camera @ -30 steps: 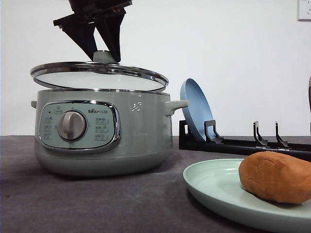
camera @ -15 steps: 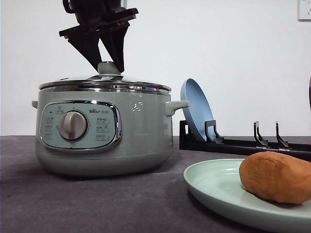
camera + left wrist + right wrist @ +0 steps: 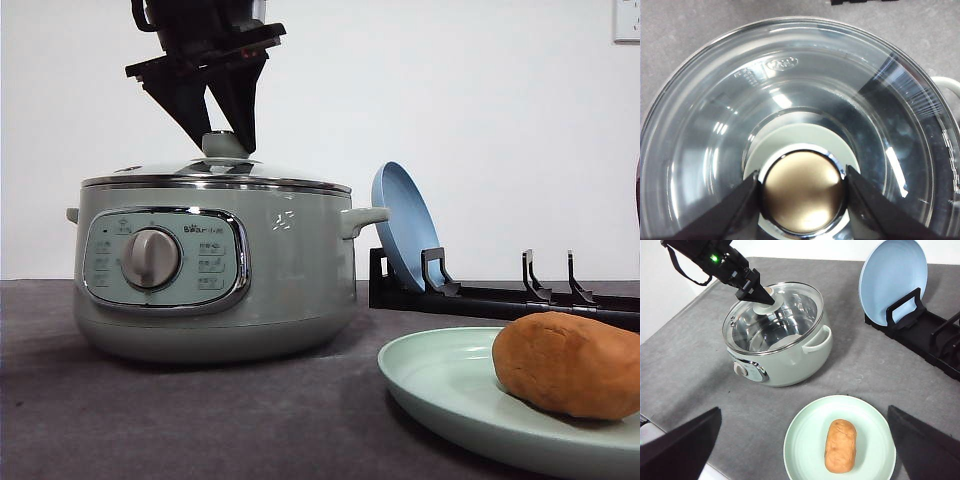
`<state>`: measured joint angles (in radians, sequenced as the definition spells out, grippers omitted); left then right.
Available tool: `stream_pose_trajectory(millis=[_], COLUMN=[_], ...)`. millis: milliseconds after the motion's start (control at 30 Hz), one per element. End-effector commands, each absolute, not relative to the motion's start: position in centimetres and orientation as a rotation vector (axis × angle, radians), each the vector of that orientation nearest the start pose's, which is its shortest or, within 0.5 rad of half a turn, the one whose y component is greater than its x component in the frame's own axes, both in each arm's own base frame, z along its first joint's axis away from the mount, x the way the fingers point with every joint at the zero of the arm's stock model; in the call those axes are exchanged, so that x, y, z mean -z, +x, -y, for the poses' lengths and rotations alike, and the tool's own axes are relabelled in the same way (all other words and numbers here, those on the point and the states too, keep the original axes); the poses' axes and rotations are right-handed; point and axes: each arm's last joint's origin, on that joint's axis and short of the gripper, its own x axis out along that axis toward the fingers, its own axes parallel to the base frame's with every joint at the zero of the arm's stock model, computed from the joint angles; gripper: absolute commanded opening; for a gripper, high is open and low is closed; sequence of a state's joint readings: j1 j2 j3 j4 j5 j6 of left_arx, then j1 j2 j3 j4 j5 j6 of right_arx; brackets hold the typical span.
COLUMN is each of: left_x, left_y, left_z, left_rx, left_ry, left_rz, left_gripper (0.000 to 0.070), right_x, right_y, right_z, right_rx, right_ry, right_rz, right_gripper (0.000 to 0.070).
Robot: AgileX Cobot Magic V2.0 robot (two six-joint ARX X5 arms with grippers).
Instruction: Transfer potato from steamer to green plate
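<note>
The orange-brown potato (image 3: 570,365) lies on the pale green plate (image 3: 440,385) at the front right; from the right wrist it appears as potato (image 3: 840,446) on plate (image 3: 805,440). The sage-green steamer (image 3: 290,280) stands at the left with its glass lid (image 3: 215,178) seated flat on the rim. My left gripper (image 3: 222,125) comes down from above, shut on the lid's knob (image 3: 802,192), a finger (image 3: 740,205) pressed against each side. My right gripper (image 3: 804,409) hovers high over the plate, open and holding nothing.
A blue plate (image 3: 405,225) stands upright in a black rack (image 3: 500,295) behind the green plate, right of the steamer's side handle (image 3: 365,217). Grey tabletop spreads between the steamer and the green plate. A white wall closes the back.
The left gripper has lowered the lid from a raised, tilted position onto the steamer's rim, where it now sits level. Potato and green plate have not moved.
</note>
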<state>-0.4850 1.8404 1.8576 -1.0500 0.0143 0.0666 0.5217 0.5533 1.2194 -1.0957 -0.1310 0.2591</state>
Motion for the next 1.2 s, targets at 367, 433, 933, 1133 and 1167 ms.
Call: stream_pose_trajectory(millis=[367, 433, 933, 1133, 1167], left_x=[-32.9, -32.9, -37.4, -41.5, -42.2], left_y=[34.9, 34.9, 32.3, 28.2, 27.5], left_z=[18.7, 18.7, 17.1, 15.0, 14.6], left_rx=[0.476, 0.476, 0.468, 0.471, 0.472], left_ry=[0.277, 0.276, 0.242, 0.221, 0.217], left_rz=[-1.018, -1.013, -0.954, -0.885, -0.871], left_gripper=[0.0047, 0.0141, 0.0688, 0.0688, 0.0687], right_x=[-40.5, -40.5, -40.5, -40.5, -40.5], right_y=[3.1, 3.1, 3.1, 3.1, 3.1], right_z=[-2.3, -2.3, -2.3, -2.3, -2.3], right_rx=[-0.59, -0.59, -0.59, -0.59, -0.59], right_ry=[0.16, 0.16, 0.159, 0.159, 0.159], right_rz=[-0.489, -0.488, -0.488, -0.488, -0.488], right_gripper=[0.069, 0.069, 0.069, 0.069, 0.069])
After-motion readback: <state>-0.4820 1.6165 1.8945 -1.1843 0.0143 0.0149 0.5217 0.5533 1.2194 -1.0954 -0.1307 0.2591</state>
